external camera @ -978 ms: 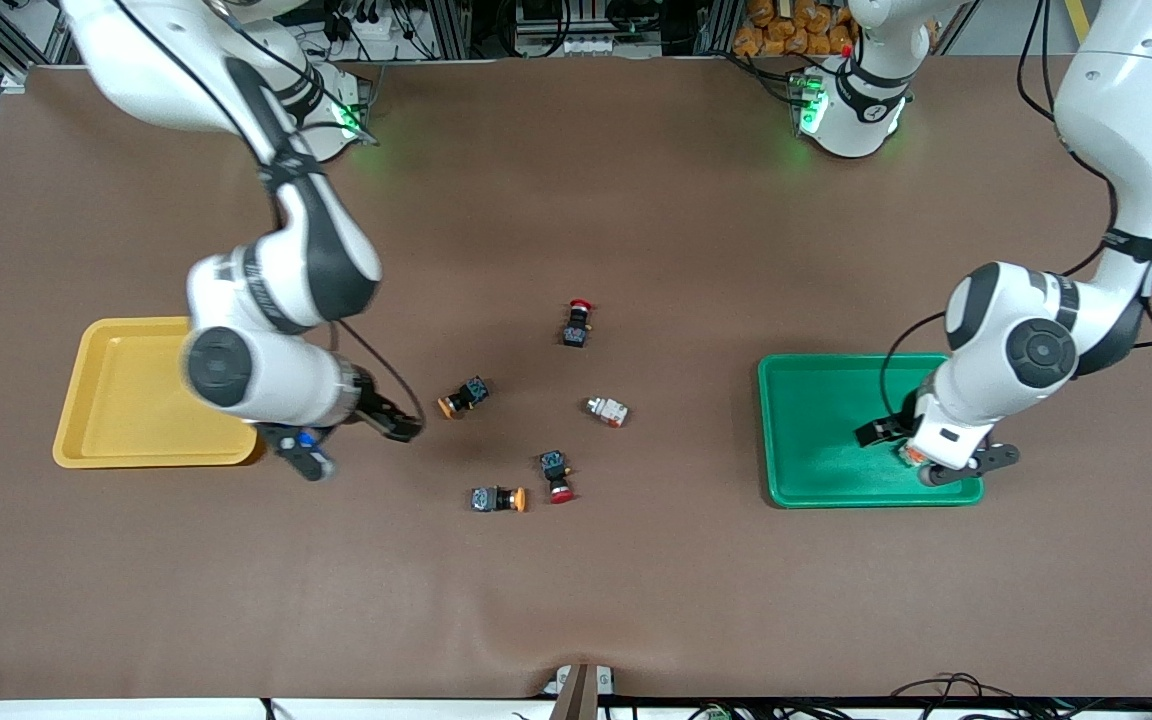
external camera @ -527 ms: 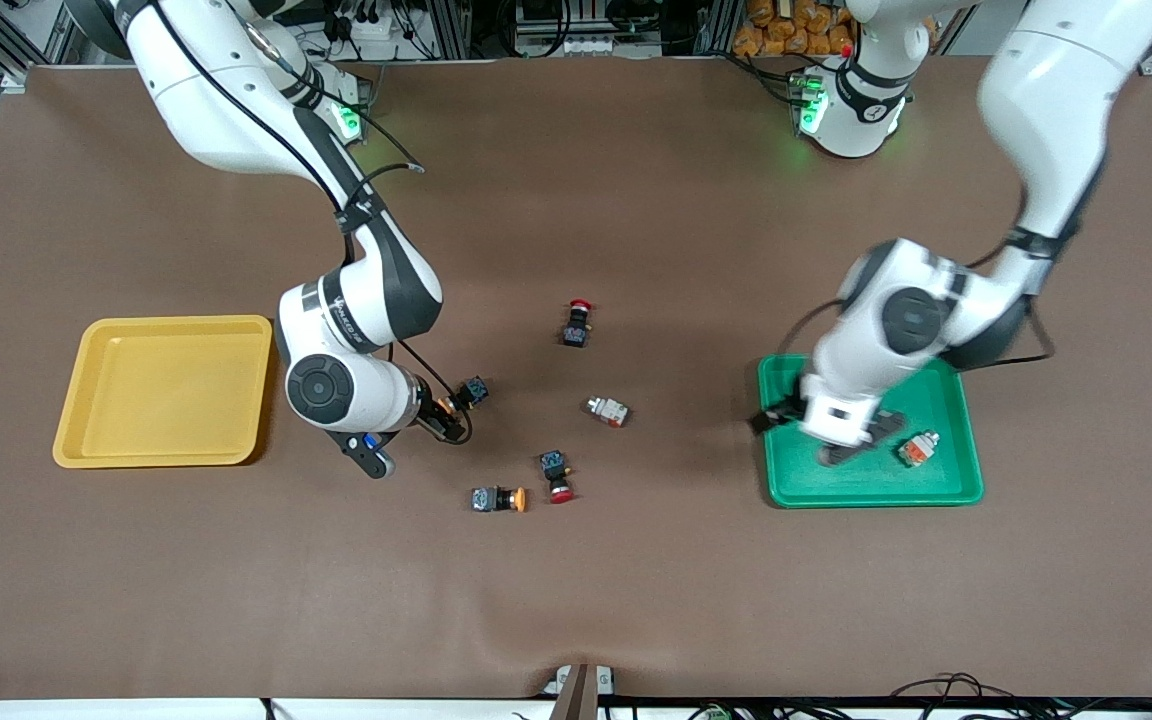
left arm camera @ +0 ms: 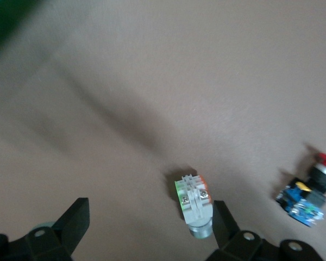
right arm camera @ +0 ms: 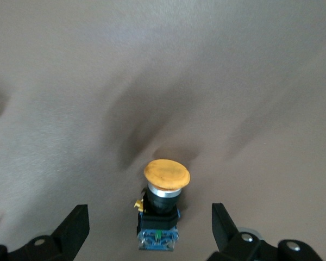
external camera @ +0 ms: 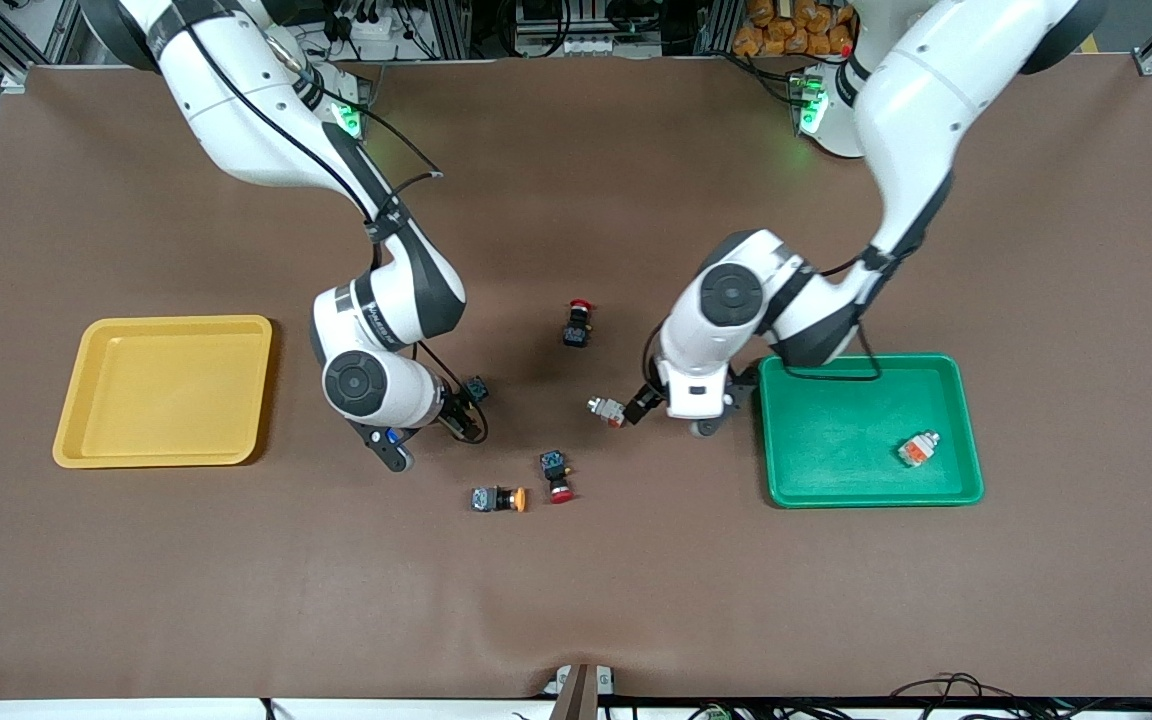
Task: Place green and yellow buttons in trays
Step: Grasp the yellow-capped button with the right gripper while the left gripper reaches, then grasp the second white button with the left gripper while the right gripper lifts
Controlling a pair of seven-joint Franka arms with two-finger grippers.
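My right gripper (external camera: 460, 414) is open, low over a yellow-capped button (right arm camera: 163, 202) with a black-blue body, which lies between its fingers (right arm camera: 76, 227). My left gripper (external camera: 640, 407) is also open around a whitish-grey button (left arm camera: 194, 202), which lies close to one of its fingers (left arm camera: 224, 222). A second whitish-grey button (external camera: 918, 449) rests in the green tray (external camera: 836, 470). Another yellow-capped button (external camera: 498, 498) lies on the mat, nearer the front camera. The yellow tray (external camera: 166, 392) holds nothing.
Two red-capped black buttons lie in the middle of the table: one (external camera: 577, 324) farther from the front camera, one (external camera: 556, 475) beside the loose yellow-capped button. The red-capped button (left arm camera: 309, 190) also shows in the left wrist view.
My left arm has swung from over the green tray to the whitish-grey button at mid-table, uncovering a button in the tray. My right arm has moved from beside the yellow tray to the yellow-capped button.
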